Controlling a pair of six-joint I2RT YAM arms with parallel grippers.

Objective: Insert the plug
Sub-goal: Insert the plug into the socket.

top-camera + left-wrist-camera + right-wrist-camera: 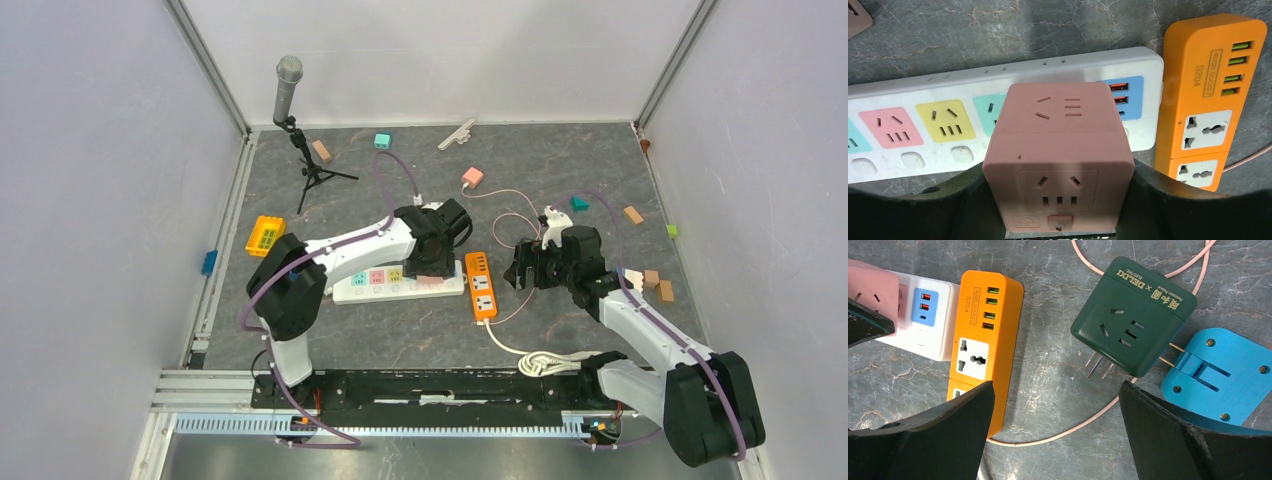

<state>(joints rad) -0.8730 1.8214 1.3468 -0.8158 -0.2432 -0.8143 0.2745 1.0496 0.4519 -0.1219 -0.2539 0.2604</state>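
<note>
My left gripper is shut on a pink cube adapter, one finger on each side. The cube stands on the white power strip, over its sockets near the right end; its prongs are hidden. An orange power strip lies just to the right. My right gripper is open and empty above the floor, between the orange strip and a dark green cube adapter lying with its prongs showing.
A thin pink cable runs on the floor under my right gripper. A blue plug adapter lies beside the green adapter. A microphone on a tripod, small coloured blocks and a coiled white cord lie around.
</note>
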